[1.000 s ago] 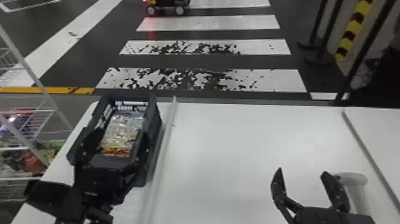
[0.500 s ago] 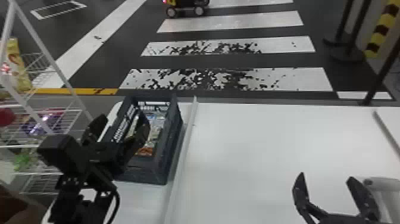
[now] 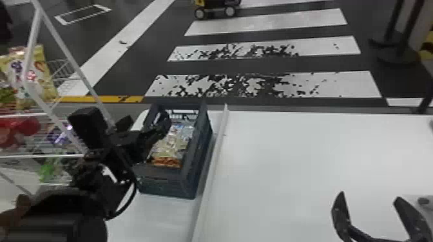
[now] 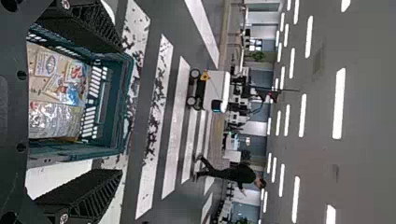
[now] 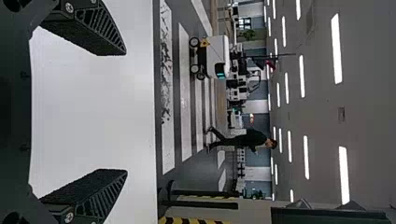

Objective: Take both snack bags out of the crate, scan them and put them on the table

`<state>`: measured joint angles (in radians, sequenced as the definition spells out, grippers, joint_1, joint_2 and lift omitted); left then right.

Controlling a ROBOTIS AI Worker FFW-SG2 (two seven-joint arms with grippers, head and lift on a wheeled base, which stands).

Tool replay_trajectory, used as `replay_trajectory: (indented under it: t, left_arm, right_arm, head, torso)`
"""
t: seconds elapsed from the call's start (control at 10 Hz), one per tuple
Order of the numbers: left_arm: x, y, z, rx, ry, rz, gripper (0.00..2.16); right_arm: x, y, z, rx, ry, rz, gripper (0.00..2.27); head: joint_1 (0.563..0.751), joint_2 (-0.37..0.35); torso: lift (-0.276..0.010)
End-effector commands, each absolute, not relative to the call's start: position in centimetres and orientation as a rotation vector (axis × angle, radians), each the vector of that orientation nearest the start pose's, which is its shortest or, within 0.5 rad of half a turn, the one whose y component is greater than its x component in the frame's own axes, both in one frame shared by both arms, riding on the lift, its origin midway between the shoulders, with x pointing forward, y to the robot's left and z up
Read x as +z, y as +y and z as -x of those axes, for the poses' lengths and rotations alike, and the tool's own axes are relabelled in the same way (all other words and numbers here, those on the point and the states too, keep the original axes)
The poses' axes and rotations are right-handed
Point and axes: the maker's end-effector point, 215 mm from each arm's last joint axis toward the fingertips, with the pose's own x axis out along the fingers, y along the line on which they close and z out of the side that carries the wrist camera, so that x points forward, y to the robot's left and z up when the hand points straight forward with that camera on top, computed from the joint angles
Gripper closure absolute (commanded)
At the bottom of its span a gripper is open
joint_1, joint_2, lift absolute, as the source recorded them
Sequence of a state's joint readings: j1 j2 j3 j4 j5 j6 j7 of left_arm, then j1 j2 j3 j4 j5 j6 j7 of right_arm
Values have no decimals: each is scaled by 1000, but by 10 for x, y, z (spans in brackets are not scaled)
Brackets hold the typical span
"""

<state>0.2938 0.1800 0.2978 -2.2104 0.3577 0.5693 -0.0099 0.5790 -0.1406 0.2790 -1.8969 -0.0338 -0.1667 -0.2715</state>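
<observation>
The snack bags [image 3: 174, 143] lie in the crate [image 3: 197, 161] on the worktop [image 3: 299, 161], the left claw [image 3: 145, 124] spread at their ten o'clock, the right claw [image 3: 369, 195] gaping at four o'clock.

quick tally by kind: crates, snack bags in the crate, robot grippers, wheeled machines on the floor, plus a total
Crate: 1
Snack bags in it: 2 (printed bag, shiny bag)
Grippers: 2 (left gripper, right gripper)
Wheeled machine on the floor: 1
Total: 6
</observation>
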Motion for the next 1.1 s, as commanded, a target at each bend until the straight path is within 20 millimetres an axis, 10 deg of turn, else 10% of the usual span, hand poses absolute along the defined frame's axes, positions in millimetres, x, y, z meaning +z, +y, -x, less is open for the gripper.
replay_trajectory:
  t: [0.0, 1.0]
  left_arm:
    - [-298, 370, -507, 93, 255, 93, 76]
    - [-381, 370, -585, 75, 520, 67, 76]
  right_arm:
    - [-416, -149, -386, 33, 129, -36, 93]
    - [-429, -148, -380, 42, 161, -26, 93]
  head:
    - [695, 264]
    - [695, 260]
  torso:
    - [-93]
    - [-93]
